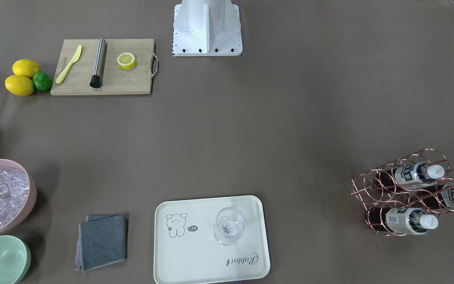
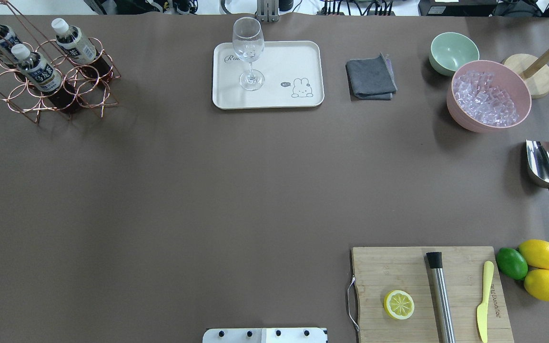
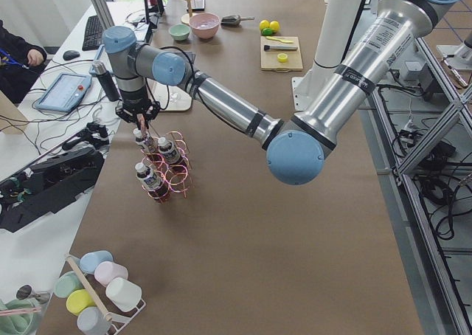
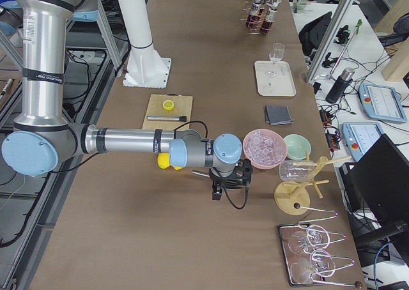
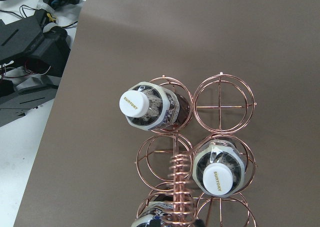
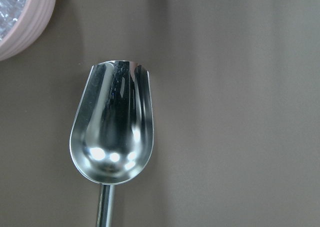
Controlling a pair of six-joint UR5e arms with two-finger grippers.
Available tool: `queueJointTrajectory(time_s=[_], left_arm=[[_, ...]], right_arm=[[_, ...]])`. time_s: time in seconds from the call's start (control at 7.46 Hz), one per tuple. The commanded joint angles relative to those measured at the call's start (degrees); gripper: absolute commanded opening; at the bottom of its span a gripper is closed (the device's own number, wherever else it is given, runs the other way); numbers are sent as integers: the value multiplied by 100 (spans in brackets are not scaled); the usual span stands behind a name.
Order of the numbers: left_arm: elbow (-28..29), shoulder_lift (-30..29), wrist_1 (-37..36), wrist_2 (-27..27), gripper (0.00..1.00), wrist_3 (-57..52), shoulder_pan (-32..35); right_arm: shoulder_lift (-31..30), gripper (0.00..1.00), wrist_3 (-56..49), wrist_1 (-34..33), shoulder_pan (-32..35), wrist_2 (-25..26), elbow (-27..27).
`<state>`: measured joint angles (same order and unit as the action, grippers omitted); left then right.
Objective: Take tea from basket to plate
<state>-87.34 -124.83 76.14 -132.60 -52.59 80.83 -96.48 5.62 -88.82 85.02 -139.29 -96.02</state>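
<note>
- Coiled handle of the basket [image 5: 181, 182] lies directly below the left wrist camera.
- Three tea bottles [image 5: 135, 103] stand upright in its ring cells.
- The left gripper [image 3: 140, 117] hangs over the basket. Its opening and hold cannot be determined.
- The right gripper [image 4: 229, 184] is above the scoop [image 6: 112, 137]. Its opening cannot be determined.
- The plate [image 2: 274, 66] is well apart from the basket and carries a glass [image 2: 248, 47].

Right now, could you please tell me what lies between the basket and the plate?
Nothing: the overhead view shows only bare table between the basket and the plate.
</note>
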Motion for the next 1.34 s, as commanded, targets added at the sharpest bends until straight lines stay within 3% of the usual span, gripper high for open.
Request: queueJointTrajectory(time_s=[0.0,0.27,0.94,1.07,1.21], left_arm=[[-1018,-77,-1125,-2,0,-112,30],[-1625,-94,-1703,-317,0,-68,30],[-3084,-24,-2146,-600,0,704,-364],[-3426,20,-2269,-730,0,976,-566],[-3769,11,-2270,-732,0,2040,-838]], right_arm=[[-108,100,-9,-13,5,-37,-30],[-266,100,-9,5,23,-230,-74],[-213,100,-17,5,32,-143,-48],[-205,100,-9,5,32,-143,-48],[-205,100,-9,5,32,-143,-57]])
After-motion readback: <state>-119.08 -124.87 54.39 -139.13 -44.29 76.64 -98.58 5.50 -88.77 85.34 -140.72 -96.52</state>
